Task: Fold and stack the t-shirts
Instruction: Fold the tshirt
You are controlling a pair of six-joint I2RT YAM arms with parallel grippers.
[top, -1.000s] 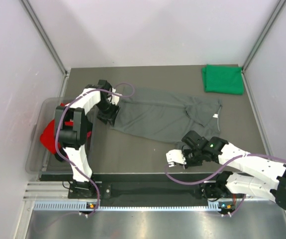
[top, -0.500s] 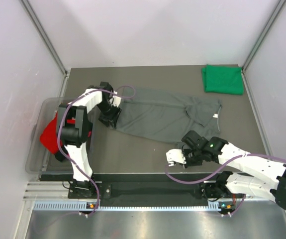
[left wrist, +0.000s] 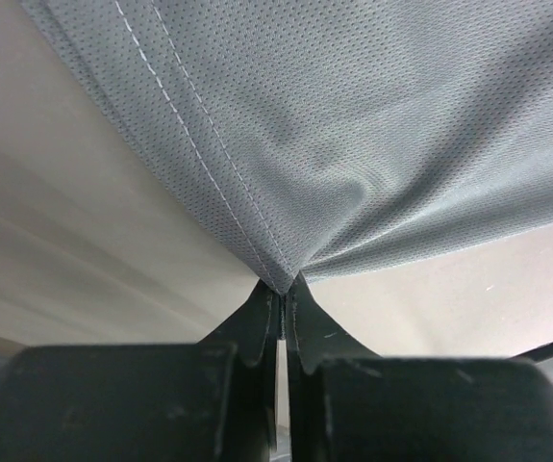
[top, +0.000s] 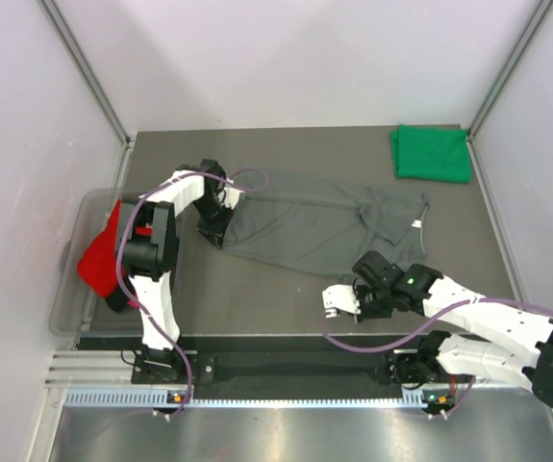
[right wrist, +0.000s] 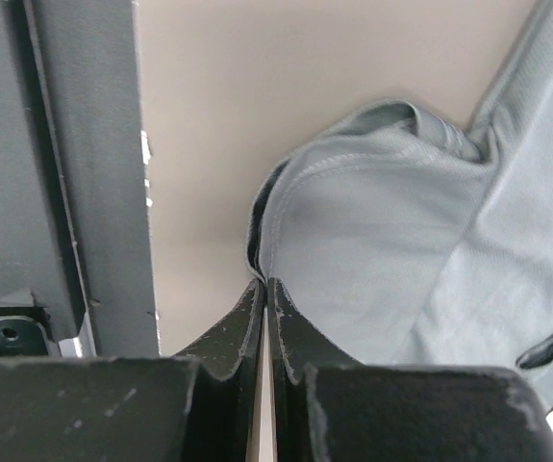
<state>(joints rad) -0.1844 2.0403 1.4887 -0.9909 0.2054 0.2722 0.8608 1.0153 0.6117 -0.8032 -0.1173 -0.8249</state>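
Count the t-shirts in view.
3. The grey t-shirt is spread on the table, the green t-shirt lies folded at its far right corner, the red t-shirt sits in the clear tub at left; more may hide beneath it.

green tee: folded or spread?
Folded: the green t-shirt is a compact rectangle, no sleeves showing, at the far right corner of the table.

text: none readable | labels: none | brands: none | numbers: none | signs: none

Clear tub [top: 62, 306] beside dark table [top: 286, 144]
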